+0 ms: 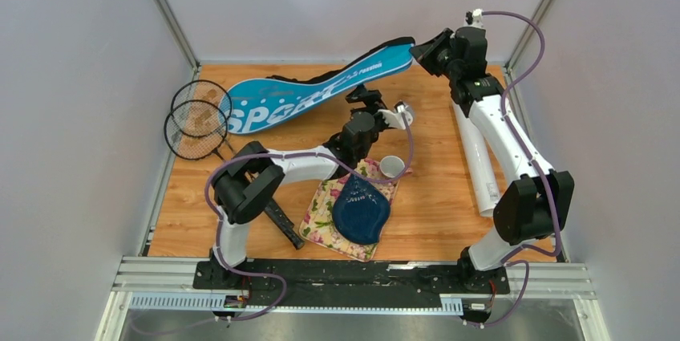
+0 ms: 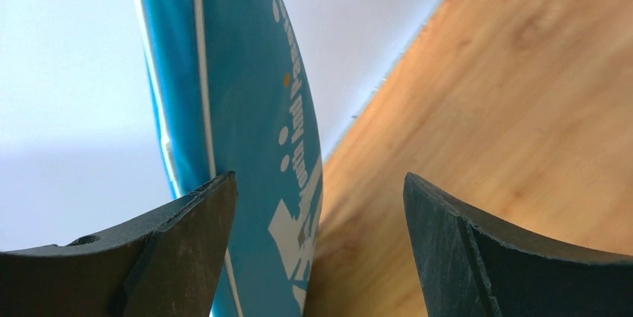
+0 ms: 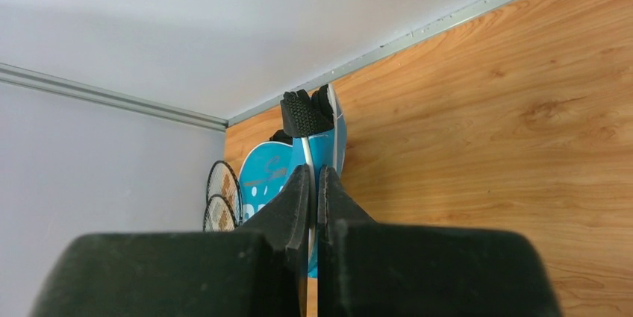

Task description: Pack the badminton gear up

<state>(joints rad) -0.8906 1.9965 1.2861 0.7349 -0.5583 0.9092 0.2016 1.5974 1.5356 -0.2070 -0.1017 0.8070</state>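
Pale grey walls close in a wooden bench (image 1: 433,221). Across its far half slants the long blue racket bag (image 1: 321,92). Its wide end sits low at the far left and its narrow end is raised toward the far right corner. The right fingers (image 3: 287,209) are pressed together on that raised end, with a thin white edge of the bag pinched between them. The left fingers (image 2: 186,235) stand wide apart and grip nothing. They are just beside the bag's middle, with its printed face close to one finger in the wrist view. Two black rackets (image 1: 196,120) lie at the far left with their heads overlapping, next to the bag's wide end. A white tube (image 1: 479,160) lies along the right side, partly under the right arm. Near the middle a dark blue plate (image 1: 361,211) sits on a floral cloth (image 1: 321,213), and a white cup (image 1: 391,166) stands just beyond it.
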